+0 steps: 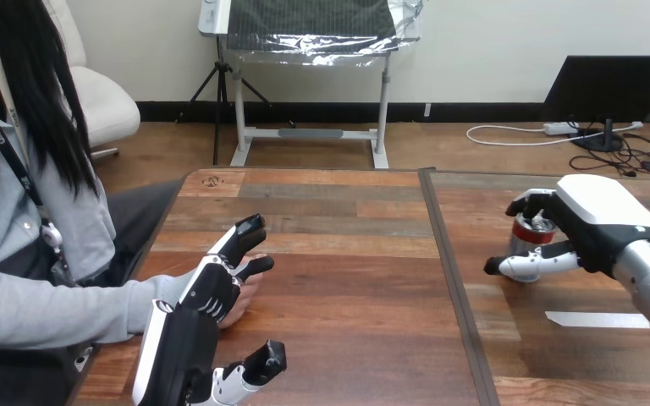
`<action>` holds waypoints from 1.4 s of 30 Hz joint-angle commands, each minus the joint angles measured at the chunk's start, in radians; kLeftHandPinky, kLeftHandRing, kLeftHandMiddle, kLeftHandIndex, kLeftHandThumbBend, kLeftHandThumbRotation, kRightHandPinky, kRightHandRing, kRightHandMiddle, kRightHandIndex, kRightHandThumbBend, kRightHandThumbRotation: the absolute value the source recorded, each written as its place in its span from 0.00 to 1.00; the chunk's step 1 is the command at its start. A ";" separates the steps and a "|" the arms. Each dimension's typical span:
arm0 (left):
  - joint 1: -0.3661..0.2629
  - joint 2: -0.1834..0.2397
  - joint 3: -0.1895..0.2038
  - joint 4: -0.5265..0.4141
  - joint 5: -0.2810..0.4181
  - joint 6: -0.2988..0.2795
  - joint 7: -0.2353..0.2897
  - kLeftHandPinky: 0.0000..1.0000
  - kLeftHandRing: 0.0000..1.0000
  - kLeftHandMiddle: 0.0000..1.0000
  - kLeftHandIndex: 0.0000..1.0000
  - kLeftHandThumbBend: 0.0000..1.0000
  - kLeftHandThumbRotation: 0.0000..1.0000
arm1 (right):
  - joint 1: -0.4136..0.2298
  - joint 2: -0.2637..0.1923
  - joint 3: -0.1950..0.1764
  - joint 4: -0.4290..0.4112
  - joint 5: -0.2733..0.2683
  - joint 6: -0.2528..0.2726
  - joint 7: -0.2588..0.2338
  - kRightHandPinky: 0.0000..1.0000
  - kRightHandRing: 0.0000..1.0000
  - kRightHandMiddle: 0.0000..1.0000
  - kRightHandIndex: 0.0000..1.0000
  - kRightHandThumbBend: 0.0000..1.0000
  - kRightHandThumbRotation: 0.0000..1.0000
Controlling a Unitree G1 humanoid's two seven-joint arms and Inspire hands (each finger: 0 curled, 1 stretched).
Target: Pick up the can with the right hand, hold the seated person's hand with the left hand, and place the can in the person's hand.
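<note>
The can stands on the table at the right, and the right hand is wrapped round it, fingers on the far side and thumb on the near side. The left hand lies over the person's hand at the left, with its fingers out nearly straight and its thumb held apart.

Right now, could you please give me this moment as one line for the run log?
right hand: curled round can | can: upright on table | left hand: open, over person's hand | handover: pending
</note>
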 commanded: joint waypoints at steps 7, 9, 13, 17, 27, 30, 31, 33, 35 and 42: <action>-0.066 -0.005 0.006 -0.025 0.026 -0.014 0.012 0.79 0.89 0.90 0.86 1.00 0.68 | -0.008 -0.033 -0.008 -0.047 0.014 -0.023 -0.014 0.71 0.77 0.77 0.76 0.91 0.64; -0.068 -0.007 0.009 -0.022 0.031 -0.017 0.015 0.78 0.89 0.90 0.86 1.00 0.68 | -0.008 -0.035 -0.008 -0.048 0.014 -0.024 -0.013 0.71 0.76 0.77 0.76 0.91 0.64; -0.070 -0.007 0.014 -0.017 0.046 -0.023 0.024 0.78 0.89 0.90 0.87 1.00 0.68 | -0.006 -0.038 -0.006 -0.051 0.011 -0.033 -0.018 0.71 0.76 0.76 0.76 0.91 0.64; -0.071 -0.007 0.018 -0.017 0.060 -0.024 0.034 0.78 0.88 0.90 0.87 1.00 0.69 | -0.006 -0.040 -0.005 -0.053 0.010 -0.035 -0.017 0.71 0.76 0.76 0.76 0.91 0.65; -0.073 -0.006 0.011 -0.018 0.065 -0.022 0.045 0.77 0.89 0.90 0.86 1.00 0.68 | -0.005 -0.048 -0.001 -0.066 0.003 -0.040 -0.014 0.71 0.76 0.76 0.76 0.91 0.64; -0.073 -0.006 0.006 -0.018 0.060 -0.019 0.044 0.78 0.89 0.90 0.86 1.00 0.68 | -0.005 -0.050 -0.001 -0.069 0.003 -0.043 -0.011 0.71 0.76 0.76 0.76 0.91 0.64; -0.074 -0.006 0.007 -0.017 0.060 -0.020 0.045 0.78 0.89 0.90 0.86 1.00 0.68 | -0.005 -0.051 -0.001 -0.070 0.003 -0.045 -0.010 0.71 0.76 0.76 0.76 0.91 0.64; -0.075 -0.007 0.008 -0.015 0.061 -0.022 0.047 0.78 0.89 0.90 0.86 1.00 0.68 | -0.005 -0.052 -0.001 -0.072 0.003 -0.046 -0.009 0.71 0.76 0.76 0.76 0.91 0.63; -0.075 -0.007 0.008 -0.013 0.062 -0.024 0.047 0.78 0.89 0.90 0.86 1.00 0.68 | -0.004 -0.054 -0.002 -0.073 0.006 -0.051 -0.007 0.71 0.76 0.76 0.76 0.91 0.63; -0.075 -0.009 0.009 -0.014 0.069 -0.021 0.051 0.78 0.89 0.90 0.87 1.00 0.69 | -0.002 -0.058 -0.005 -0.076 0.010 -0.055 0.002 0.71 0.76 0.77 0.76 0.92 0.63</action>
